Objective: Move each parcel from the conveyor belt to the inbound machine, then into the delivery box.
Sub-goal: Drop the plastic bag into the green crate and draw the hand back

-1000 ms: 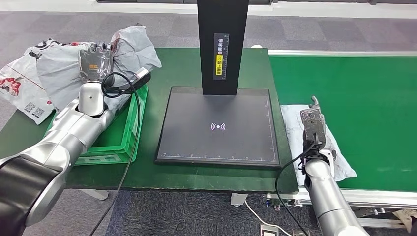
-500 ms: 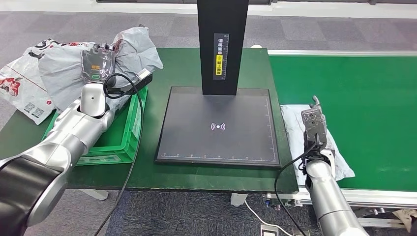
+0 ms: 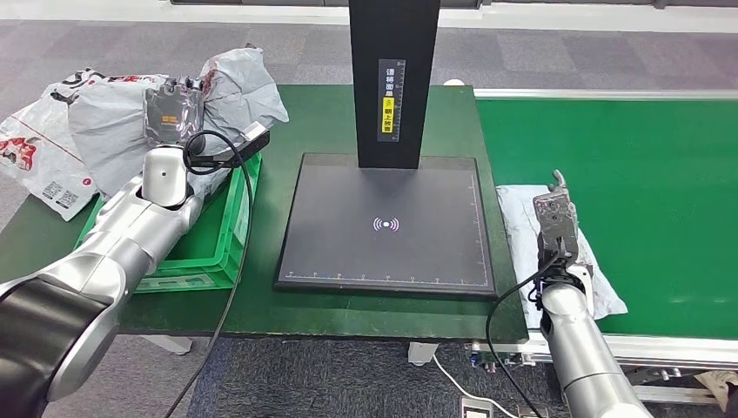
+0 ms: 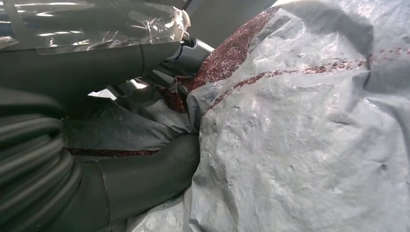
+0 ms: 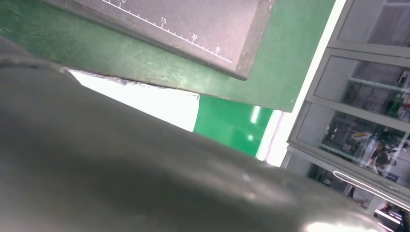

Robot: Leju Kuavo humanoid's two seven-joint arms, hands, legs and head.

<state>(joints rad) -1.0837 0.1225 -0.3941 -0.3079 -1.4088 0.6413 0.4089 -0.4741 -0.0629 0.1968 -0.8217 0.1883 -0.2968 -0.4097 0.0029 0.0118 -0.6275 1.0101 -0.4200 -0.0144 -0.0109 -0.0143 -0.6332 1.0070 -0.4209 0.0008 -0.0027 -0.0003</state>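
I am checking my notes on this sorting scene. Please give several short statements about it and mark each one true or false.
1. The scanner plate is bare. True.
2. The right hand is over a white parcel at the belt's edge. True.
3. The left hand is over the scanner plate. False: it is at the grey bags by the green crate.
4. The belt is blue. False: it is green.
5. The white parcel lies in the green crate. False: it lies at the belt's edge.

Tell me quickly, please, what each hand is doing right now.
Left hand: grips the grey parcel over the green box.
Right hand: rests on the white parcel on the conveyor belt; whether it grips cannot be told.
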